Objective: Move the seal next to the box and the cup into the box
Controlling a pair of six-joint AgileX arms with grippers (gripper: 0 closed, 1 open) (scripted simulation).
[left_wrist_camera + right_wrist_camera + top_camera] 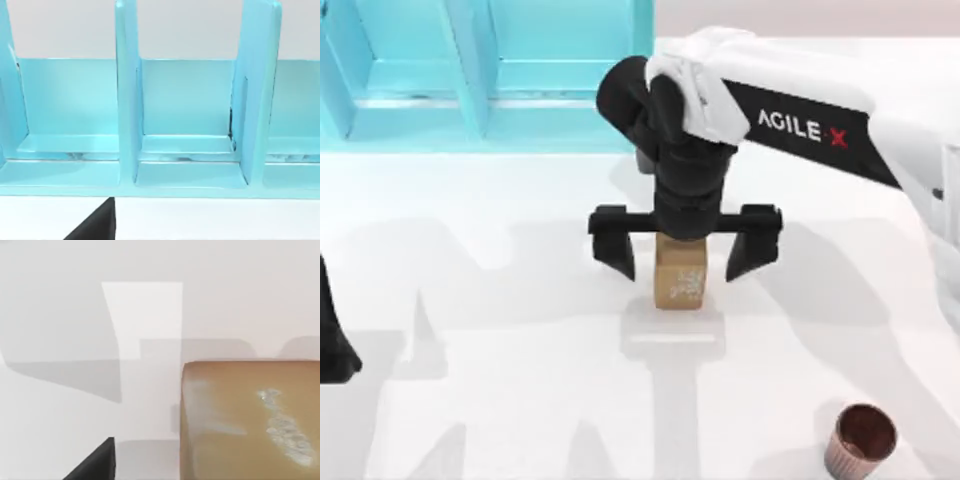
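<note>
Gaps both sides of seal (680, 283); box (485, 70) blocks table's (500, 400) top-left.

Bright, even rendered light, soft grey arm shadows crossing the white table (470, 300), faint sheen on the box (190, 100), focus crisp throughout

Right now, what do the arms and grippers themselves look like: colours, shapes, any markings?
The right arm has a glossy white shell with a black band reading AGILE·X in white, the X red. Its wrist is matte black and rounded, ending in a black crossbar with two wedge-shaped fingers, the right gripper. The left arm shows as a black edge piece.
</note>
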